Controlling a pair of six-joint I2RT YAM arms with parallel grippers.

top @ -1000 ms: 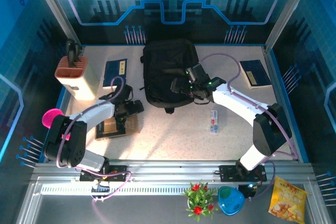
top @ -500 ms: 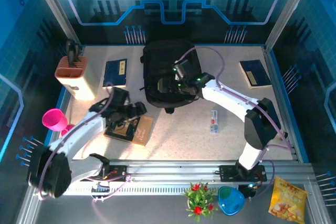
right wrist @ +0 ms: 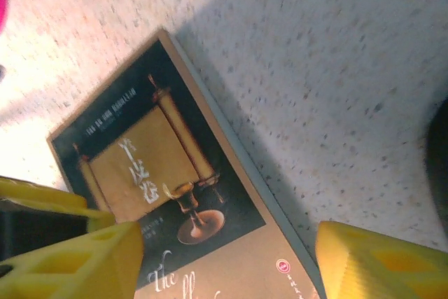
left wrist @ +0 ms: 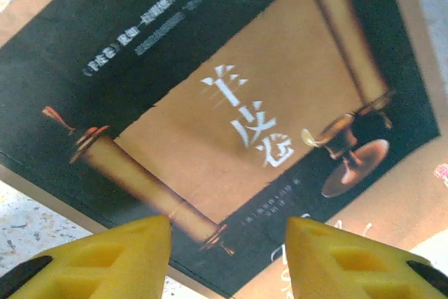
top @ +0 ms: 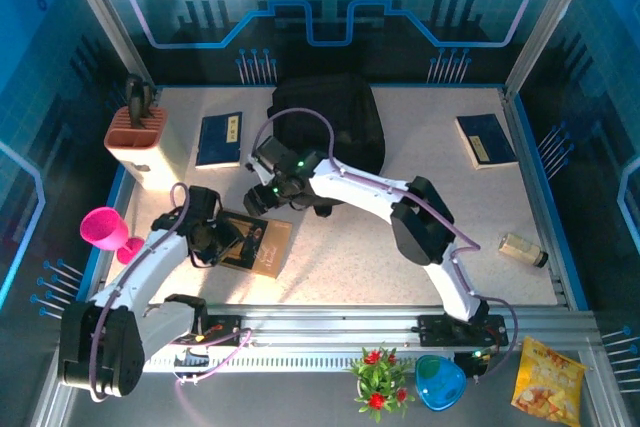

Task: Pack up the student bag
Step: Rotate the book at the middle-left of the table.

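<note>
Left gripper (left wrist: 229, 232), jaws part-open and empty, hung over the brown book (left wrist: 238, 124). The right gripper (right wrist: 229, 239), wider and also empty, hovered alongside. The student bag (top: 340, 117) lay beyond, not touching the book. We judged this the book pickup, and the next move called for closing on one edge.

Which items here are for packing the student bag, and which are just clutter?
Job: student bag; brown book; probably left blue book and right blue book.
Lying about, likely: utensil holder; pink cup; bottle; plant; snack bag.
</note>
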